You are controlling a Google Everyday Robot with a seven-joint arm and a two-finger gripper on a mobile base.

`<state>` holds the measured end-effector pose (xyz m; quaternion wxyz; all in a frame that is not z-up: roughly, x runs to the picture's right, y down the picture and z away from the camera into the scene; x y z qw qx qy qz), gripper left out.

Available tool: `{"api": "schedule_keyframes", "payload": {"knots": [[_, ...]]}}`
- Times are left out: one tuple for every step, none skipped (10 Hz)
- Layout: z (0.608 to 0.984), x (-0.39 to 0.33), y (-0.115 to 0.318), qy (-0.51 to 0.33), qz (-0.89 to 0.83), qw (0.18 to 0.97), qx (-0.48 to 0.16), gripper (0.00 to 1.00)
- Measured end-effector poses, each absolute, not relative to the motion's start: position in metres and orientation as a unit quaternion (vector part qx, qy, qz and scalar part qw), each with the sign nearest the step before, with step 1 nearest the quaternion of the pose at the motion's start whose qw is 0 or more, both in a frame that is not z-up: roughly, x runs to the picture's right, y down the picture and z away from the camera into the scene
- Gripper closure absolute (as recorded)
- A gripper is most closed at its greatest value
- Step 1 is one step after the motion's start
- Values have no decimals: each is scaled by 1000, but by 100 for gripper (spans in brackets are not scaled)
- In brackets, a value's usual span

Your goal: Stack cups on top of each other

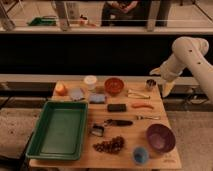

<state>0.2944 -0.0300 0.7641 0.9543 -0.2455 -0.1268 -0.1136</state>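
Note:
A white cup (90, 81) stands at the back of the wooden table (130, 160). A small metal cup (150, 84) stands at the back right. A small blue cup (140, 154) stands at the front edge. An orange cup (60, 89) stands at the back left. My gripper (160, 82) hangs from the white arm (190, 55) at the table's back right corner, just right of the metal cup and apart from the other cups.
A green tray (35, 142) fills the left front. A red bowl (114, 85), a purple bowl (160, 137), blue sponges (97, 98), a black block (117, 107), a carrot (142, 105), a peeler (117, 122), cutlery and dark grapes (110, 145) lie about the table.

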Motion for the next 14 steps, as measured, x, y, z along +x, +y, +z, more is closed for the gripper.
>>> {"api": "schedule_keyframes", "payload": {"knots": [[770, 296, -28, -129, -101, 954, -249, 20], [775, 299, -26, -132, -86, 955, -252, 20], [779, 303, -24, -131, -72, 956, -253, 20], [784, 304, -23, -130, -65, 957, -251, 20], [788, 303, -24, -128, -66, 959, -245, 20], [794, 303, -25, -122, -71, 962, -234, 20], [801, 306, -25, -108, -85, 966, -218, 20], [807, 306, -26, -92, -103, 968, -207, 20], [813, 304, -26, -82, -117, 969, -201, 20], [819, 300, -26, -72, -129, 970, -194, 20], [823, 304, -26, -58, -139, 971, -188, 20], [828, 305, -25, -49, -147, 971, -184, 20], [830, 300, -25, -49, -153, 970, -181, 20], [830, 302, -26, -47, -153, 970, -181, 20]]}}
